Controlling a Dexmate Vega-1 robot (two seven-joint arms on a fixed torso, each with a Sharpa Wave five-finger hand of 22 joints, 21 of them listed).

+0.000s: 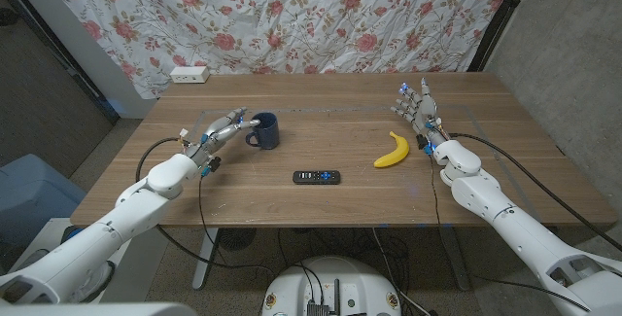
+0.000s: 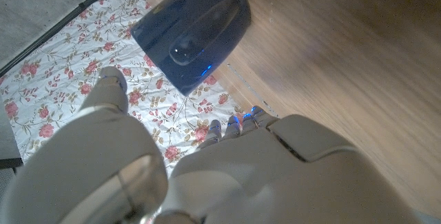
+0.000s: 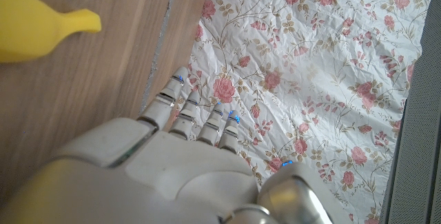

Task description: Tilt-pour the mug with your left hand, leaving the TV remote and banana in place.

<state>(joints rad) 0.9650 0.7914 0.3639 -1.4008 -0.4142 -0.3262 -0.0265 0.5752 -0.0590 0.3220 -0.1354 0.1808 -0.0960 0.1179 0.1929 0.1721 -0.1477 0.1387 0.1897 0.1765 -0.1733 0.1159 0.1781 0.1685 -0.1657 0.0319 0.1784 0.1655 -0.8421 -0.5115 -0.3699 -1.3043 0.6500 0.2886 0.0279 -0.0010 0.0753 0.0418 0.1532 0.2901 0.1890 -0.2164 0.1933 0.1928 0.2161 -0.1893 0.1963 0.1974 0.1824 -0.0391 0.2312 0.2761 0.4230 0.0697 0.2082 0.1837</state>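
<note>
Dark blue and upright, the mug (image 1: 265,129) stood on the wooden table (image 1: 330,190) with its opening facing up and its long axis vertical; its handle pointed toward the robot's left side, at the left hand (image 1: 222,131). That hand reached in at the handle side with its fingertips (image 1: 239,119) at or just short of the mug wall; contact could not be confirmed from the head view. In the left wrist view the mug (image 2: 196,27) appeared beyond the left hand (image 2: 207,176), whose fingers (image 2: 234,124) extended toward it with a gap visible, the thumb set apart from them, and nothing held. The TV remote (image 1: 317,176) lay flat, nearer the robot than the mug and toward the robot's right of it, with its long axis running left to right. The banana (image 1: 392,151) lay farther to the robot's right of the mug, beyond the remote, with its long axis diagonal and its stem end pointing away from the robot. The right hand (image 1: 420,112) stood well apart from the mug, just beyond the banana, with fingers straight, spread and empty. In the right wrist view the right hand (image 3: 172,176) showed extended fingers (image 3: 200,124) near the banana (image 3: 41,27) without touching it. A white power strip (image 1: 190,75) sat at the far table edge behind the mug, before a floral curtain (image 1: 311,15).
</note>
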